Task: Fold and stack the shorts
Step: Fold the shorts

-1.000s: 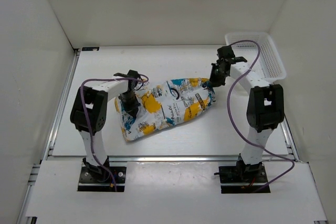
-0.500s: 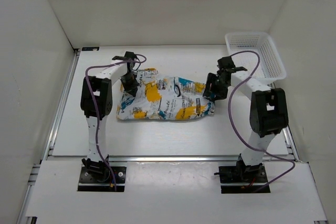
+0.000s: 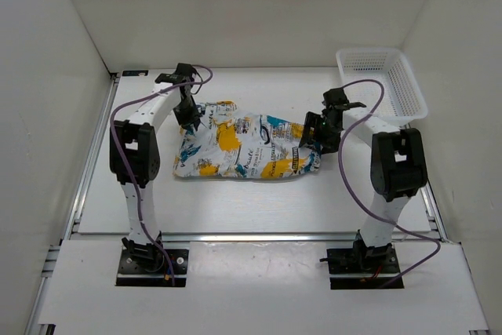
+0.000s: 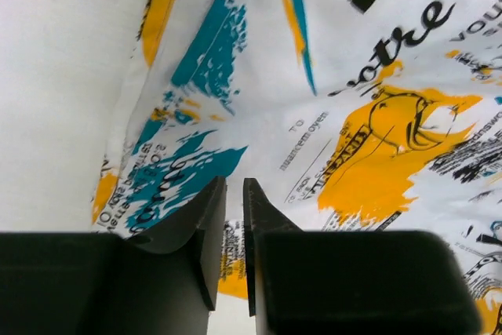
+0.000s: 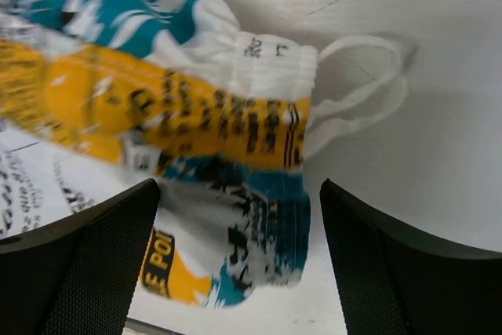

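table (image 3: 235,202): white | shorts (image 3: 247,149): flat mid-table (rumpled) | lattice basket (image 3: 401,68): far-right corner

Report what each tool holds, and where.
Left tool appears pinched on the shorts near their far-left edge. Right tool is open over the waistband, holding nothing.

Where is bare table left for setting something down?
Bare table: the near strip in front of the shorts, the left side beyond the left arm, the far strip behind the shorts. Crowded: the middle, left gripper and right gripper at the shorts' ends; the basket fills the far-right corner.
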